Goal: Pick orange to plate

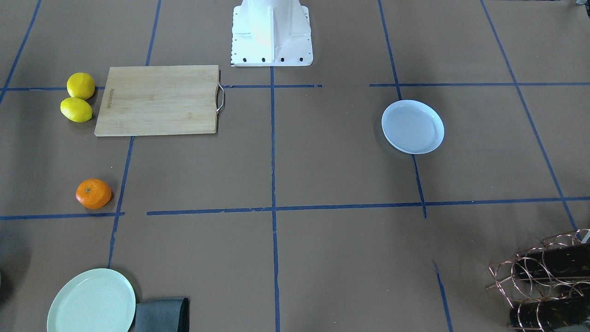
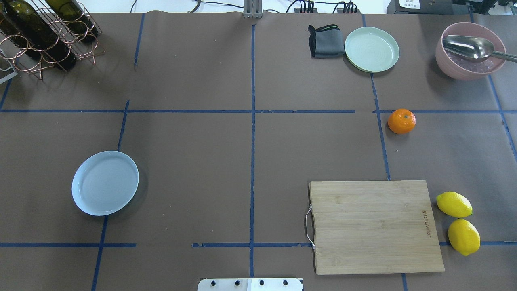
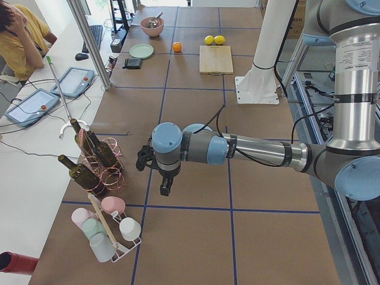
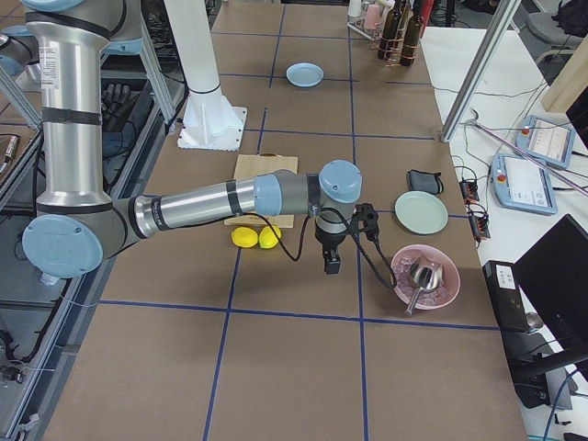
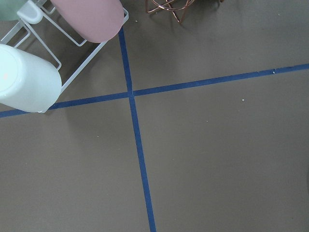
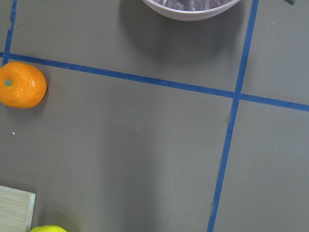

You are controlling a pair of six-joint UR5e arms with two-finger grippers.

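- Front-facing: the orange (image 1: 93, 193) sits on the brown table cover just above a blue tape line (image 1: 60, 216), well apart from the white plate (image 1: 413, 127). The bamboo cutting board (image 1: 157, 100) has a burned-in mark along one short edge (too small to read).
- Overhead: the orange lies between the pale green plate (image 2: 372, 49) and the cutting board. The white plate sits bare in the other half of the table.
- Exterior left: the near arm reaches out level, wrist turned down. The left gripper (image 3: 165, 187) hangs beside the bottle rack (image 3: 98, 160); whether its fingers are parted I cannot tell.
- Exterior right: the near arm stretches level, and the right gripper (image 4: 331, 265) points down between the lemons (image 4: 244, 237) and the pink bowl (image 4: 424, 277) (finger spread unclear here too).
- Left wrist: crossed tape lines, with cups (image 5: 26, 84) at the corner.
- Right wrist: the orange is at the left edge, stem dot up.
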